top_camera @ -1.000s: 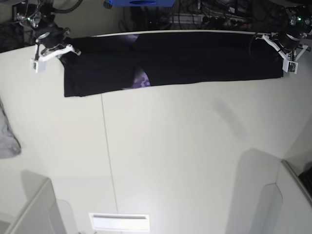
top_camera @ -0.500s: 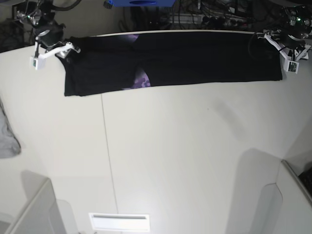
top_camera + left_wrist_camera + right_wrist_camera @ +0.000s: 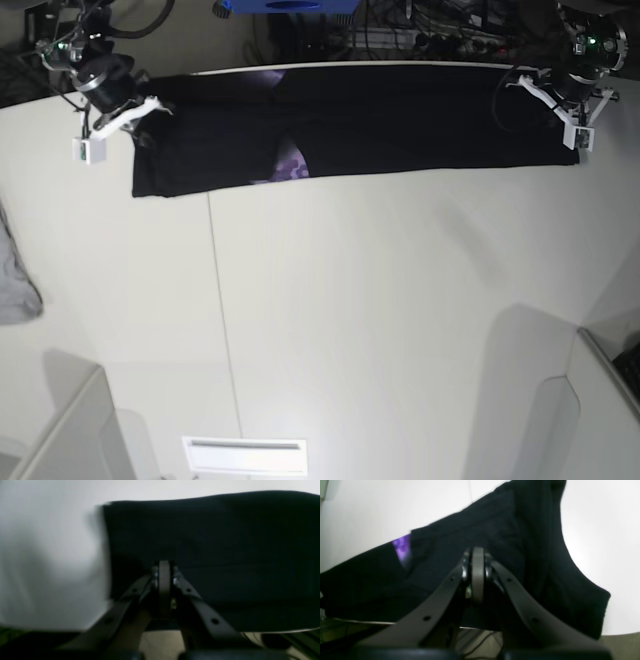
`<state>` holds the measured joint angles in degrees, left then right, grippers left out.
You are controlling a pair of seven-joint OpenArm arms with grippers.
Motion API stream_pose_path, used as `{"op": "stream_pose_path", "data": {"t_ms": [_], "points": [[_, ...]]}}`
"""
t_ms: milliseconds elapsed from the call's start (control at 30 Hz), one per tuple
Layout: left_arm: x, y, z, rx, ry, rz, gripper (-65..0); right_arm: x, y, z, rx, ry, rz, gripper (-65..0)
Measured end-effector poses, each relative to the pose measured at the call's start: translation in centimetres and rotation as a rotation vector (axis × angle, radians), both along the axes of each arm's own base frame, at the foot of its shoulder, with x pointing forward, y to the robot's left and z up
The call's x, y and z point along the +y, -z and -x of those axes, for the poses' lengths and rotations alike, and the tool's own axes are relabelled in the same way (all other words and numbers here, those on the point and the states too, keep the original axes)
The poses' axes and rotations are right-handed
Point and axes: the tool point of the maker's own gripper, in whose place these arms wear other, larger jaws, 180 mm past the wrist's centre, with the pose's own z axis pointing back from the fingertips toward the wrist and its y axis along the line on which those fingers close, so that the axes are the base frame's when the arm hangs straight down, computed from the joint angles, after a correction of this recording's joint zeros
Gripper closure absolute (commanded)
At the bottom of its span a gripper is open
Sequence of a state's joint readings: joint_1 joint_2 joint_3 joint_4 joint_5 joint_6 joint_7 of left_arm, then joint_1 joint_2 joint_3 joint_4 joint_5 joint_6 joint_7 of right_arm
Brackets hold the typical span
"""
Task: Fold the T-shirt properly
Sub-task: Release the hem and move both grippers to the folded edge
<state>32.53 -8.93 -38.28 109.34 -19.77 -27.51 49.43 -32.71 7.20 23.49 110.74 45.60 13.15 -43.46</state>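
Observation:
The black T-shirt (image 3: 400, 120) lies folded into a long strip along the table's far edge, with a purple patch (image 3: 290, 165) showing near its middle. At the strip's left end in the base view, my right gripper (image 3: 135, 115) has its tips together, shut (image 3: 477, 555), above the fabric (image 3: 515, 542). My left gripper (image 3: 560, 110) is at the strip's right end and is shut too (image 3: 163, 566), over the cloth (image 3: 225, 542). I see no fabric pinched in either one. The shirt's back edge lies just inside the table edge.
A light grey cloth (image 3: 15, 285) lies at the table's left edge. A seam (image 3: 222, 330) runs across the white table top. Pale box walls stand at the near left (image 3: 60, 430) and near right (image 3: 590, 420). Cables and a blue box (image 3: 285, 5) sit behind the table.
Both grippers shifted slightly at the shirt's ends; the base view's right one moved inward, the left one moved sideways a little. The shirt stayed flat in place.

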Motion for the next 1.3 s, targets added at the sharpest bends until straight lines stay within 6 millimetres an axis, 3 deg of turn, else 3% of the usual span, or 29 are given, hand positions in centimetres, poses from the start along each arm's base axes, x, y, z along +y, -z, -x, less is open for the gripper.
{"op": "stream_pose_path", "data": {"t_ms": [267, 400, 533, 733, 867, 967, 1067, 1200, 1300], "points": [[0.3, 3.5, 0.8, 0.067, -0.058, 0.067, 0.0, -0.7, 3.9, -0.6, 0.100, 0.037, -0.055, 0.0], [0.7, 4.0, -0.6, 0.029, -0.084, 0.100, 0.0, -1.7, 5.5, -1.4, 0.132, 0.041, -0.009, 0.0], [0.9, 4.1, -2.6, -0.006, -0.095, 0.114, 0.0, -2.5, 6.2, -4.2, 0.115, 0.046, 0.034, 0.0], [1.5, 3.7, -5.4, -0.009, -0.075, 0.028, 0.0, -2.7, 6.4, -8.3, 0.080, 0.068, -0.009, 0.0], [1.4, 3.4, -6.6, -0.010, -0.082, 0.026, 0.0, -2.8, 6.1, -9.3, 0.078, 0.059, 0.005, 0.0], [1.7, 2.2, -6.4, 0.027, -0.087, -0.007, 0.0, -3.0, 5.2, -9.2, 0.073, 0.049, 0.051, 0.0], [2.0, -0.6, -7.6, -0.043, -0.067, -0.060, 0.0, -2.9, 2.9, -9.0, 0.013, 0.031, 0.089, 0.0], [1.6, -3.0, -8.4, -0.100, -0.039, -0.096, 0.0, -0.5, -0.8, -9.5, -0.096, -0.022, 0.107, 0.0], [2.8, -4.8, -8.2, -0.150, -0.072, -0.123, 0.0, 0.9, -4.1, -9.8, -0.193, -0.069, 0.136, 0.0]]}}
